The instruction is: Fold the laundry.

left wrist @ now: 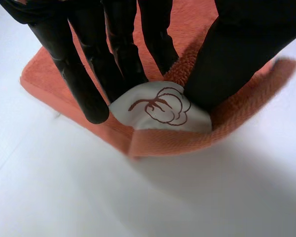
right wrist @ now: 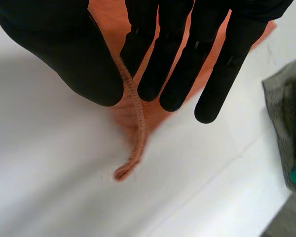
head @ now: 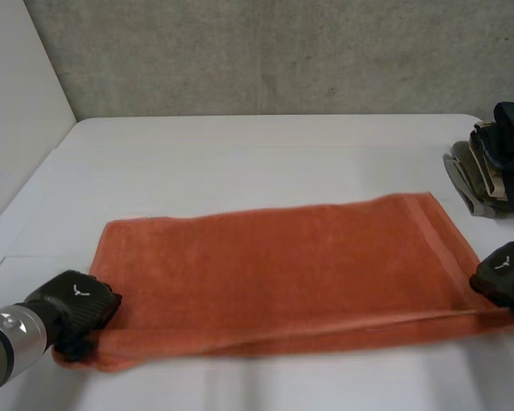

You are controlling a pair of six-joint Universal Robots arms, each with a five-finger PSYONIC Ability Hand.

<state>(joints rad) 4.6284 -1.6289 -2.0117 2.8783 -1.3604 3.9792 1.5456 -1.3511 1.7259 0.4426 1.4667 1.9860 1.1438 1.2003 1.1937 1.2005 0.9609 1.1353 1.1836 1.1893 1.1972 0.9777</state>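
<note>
An orange towel (head: 283, 265) lies flat across the white table (head: 240, 163), its long side running left to right. My left hand (head: 73, 304) is at the towel's near left corner. There its thumb (left wrist: 227, 49) and fingers (left wrist: 84, 94) pinch the towel (left wrist: 187, 140) next to a white label (left wrist: 160, 111) with a brown drawing. My right hand (head: 505, 272) is at the near right corner. The towel's edge (right wrist: 135, 113) passes between that hand's thumb (right wrist: 64, 54) and fingers (right wrist: 163, 59), and its tip hangs down to the table.
A pile of dark laundry (head: 497, 163) lies at the table's right edge, just beyond my right hand, and shows beside it as grey cloth (right wrist: 286, 128). A grey wall stands behind the table, and bare white table stretches beyond the towel.
</note>
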